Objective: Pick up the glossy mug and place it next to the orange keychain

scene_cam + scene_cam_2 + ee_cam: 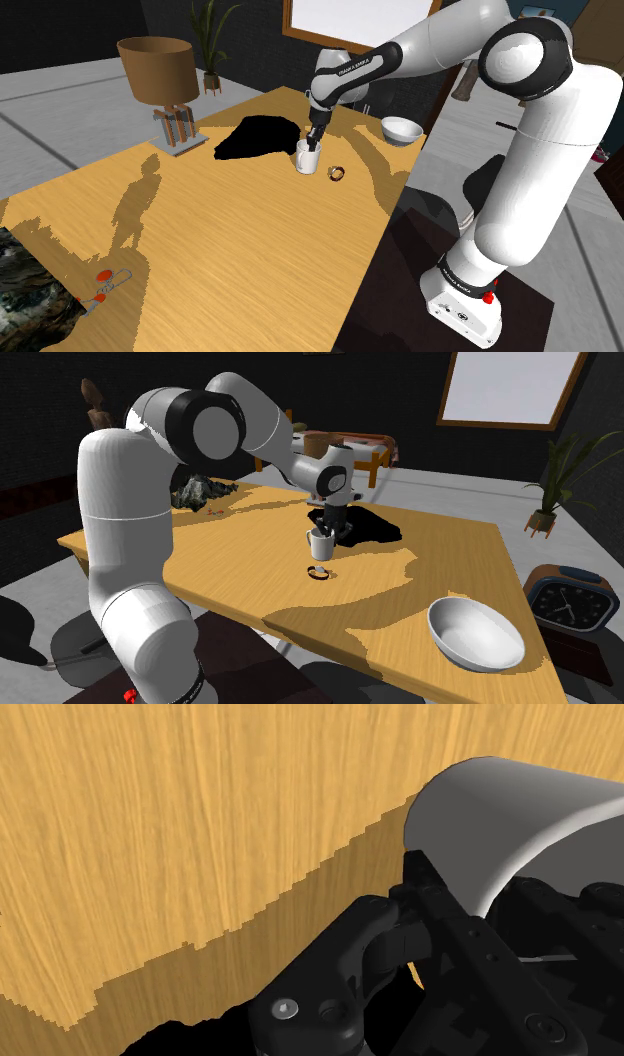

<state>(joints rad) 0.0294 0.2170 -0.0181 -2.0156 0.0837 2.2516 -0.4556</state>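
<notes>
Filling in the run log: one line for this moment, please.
step: pick | gripper at mug rim | mug upright on table | keychain far across table | placement pending

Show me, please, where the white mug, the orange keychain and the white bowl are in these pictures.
white mug (306,162): shoulder view, on its outer wall.
orange keychain (101,272): shoulder view, on its orange tag.
white bowl (475,632): second exterior view, on its bare inside.
</notes>
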